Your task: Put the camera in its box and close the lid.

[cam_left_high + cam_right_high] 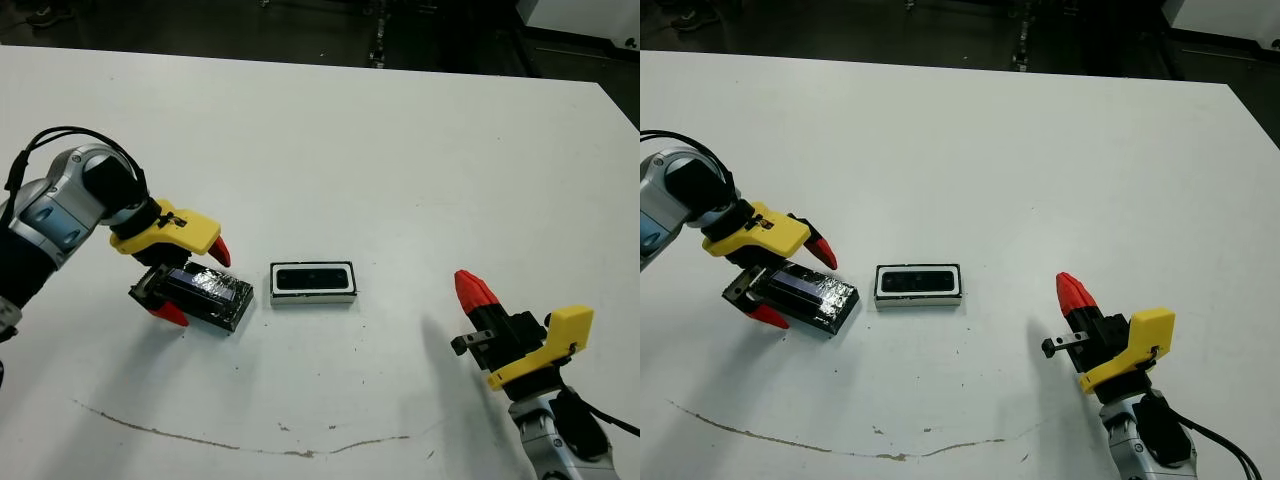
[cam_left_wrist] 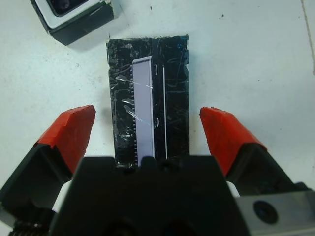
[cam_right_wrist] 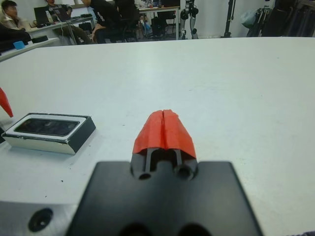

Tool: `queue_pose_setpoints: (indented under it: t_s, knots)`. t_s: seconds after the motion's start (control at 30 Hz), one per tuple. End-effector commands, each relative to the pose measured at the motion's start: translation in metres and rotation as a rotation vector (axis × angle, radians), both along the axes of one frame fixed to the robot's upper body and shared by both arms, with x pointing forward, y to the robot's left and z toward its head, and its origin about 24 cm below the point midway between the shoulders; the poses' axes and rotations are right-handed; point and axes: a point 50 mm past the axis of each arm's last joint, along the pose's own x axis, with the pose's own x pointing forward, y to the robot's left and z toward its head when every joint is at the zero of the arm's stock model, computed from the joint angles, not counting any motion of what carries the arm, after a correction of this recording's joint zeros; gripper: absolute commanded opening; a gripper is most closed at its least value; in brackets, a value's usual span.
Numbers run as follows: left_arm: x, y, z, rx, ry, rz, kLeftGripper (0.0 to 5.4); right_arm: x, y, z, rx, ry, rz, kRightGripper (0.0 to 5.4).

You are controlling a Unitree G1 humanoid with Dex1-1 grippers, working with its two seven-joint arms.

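Left wrist view: left claw (image 2: 147,135) gaped wide, empty, straddling flat black speckled lid (image 2: 170,83) lengthwise; right claw (image 1: 474,290) pinched together, distant.

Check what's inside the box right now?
The camera lies flat inside the box, filling most of it, with the pale rim showing around it. The box floor under it is hidden. The lid is off, on the table between the open left gripper's fingers.

The white table (image 1: 400,150) carries the box (image 1: 313,282) and, beside it, the lid (image 1: 200,292).
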Motion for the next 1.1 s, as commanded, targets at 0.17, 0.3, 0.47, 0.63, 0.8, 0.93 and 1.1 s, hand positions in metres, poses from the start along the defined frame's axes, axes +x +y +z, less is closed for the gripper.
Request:
queue_pose_setpoints:
  t_s: [0.17, 0.3, 0.47, 0.63, 0.8, 0.93, 1.1]
  knots:
    - [0.004, 0.01, -0.012, 0.043, 0.031, 0.064, 5.4, -0.001, -0.004, 0.0, -0.005, 0.007, -0.005, 0.02]
    - [0.006, 0.013, -0.014, 0.065, 0.045, 0.103, 5.4, 0.0, -0.005, -0.001, -0.012, 0.007, -0.007, 0.02]
    - [0.007, 0.013, -0.015, 0.079, 0.016, 0.073, 5.4, 0.0, -0.005, 0.0, -0.01, 0.003, -0.004, 0.02]
    - [0.007, 0.013, -0.017, 0.062, 0.016, 0.057, 5.4, 0.001, -0.005, 0.0, -0.01, -0.002, -0.003, 0.02]
    - [0.008, 0.013, -0.018, 0.075, 0.02, 0.113, 5.4, 0.001, -0.005, 0.0, -0.009, 0.002, -0.001, 0.02]
    - [0.007, 0.012, -0.019, 0.099, 0.014, 0.149, 5.06, 0.0, -0.005, 0.0, -0.006, 0.005, -0.001, 0.0]
    - [0.005, 0.012, -0.022, 0.094, 0.06, 0.192, 4.37, 0.0, -0.005, 0.001, -0.011, 0.01, -0.009, 0.0]
